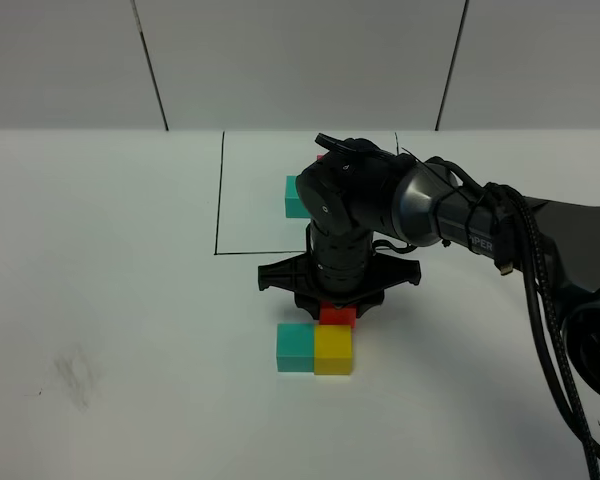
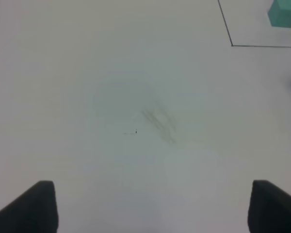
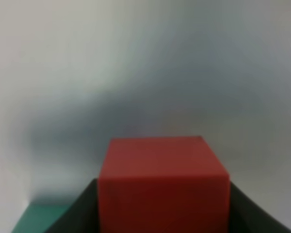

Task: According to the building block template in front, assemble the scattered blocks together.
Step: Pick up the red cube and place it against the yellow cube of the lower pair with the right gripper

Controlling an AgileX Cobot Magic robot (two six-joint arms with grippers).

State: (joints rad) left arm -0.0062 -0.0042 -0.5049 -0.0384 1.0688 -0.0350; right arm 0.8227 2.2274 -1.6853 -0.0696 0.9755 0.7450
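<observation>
Teal cube (image 1: 295, 347) and yellow cube (image 1: 333, 351) sit touching side by side on the table (image 1: 130, 300); right gripper (image 1: 337, 305) clamps the red cube (image 1: 337, 316) just behind the yellow; template (image 1: 298, 196) lies farther back, partly hidden; left gripper (image 2: 150, 206) gapes wide over bare table.

Small matte teal cube (image 1: 295, 347) and small matte yellow cube (image 1: 333, 351) sit touching side by side on the white surface (image 1: 130, 300), teal on the left. Small matte red cube (image 1: 337, 316) sits just behind the yellow one, between the right gripper's (image 1: 337, 312) fingers. Black-outlined three-cube template (image 1: 298, 196) lies farther back, inside the thin black rectangle (image 1: 220, 200), mostly hidden behind the right arm. Left gripper (image 2: 150, 206) hangs over bare surface well left of the cubes.
</observation>
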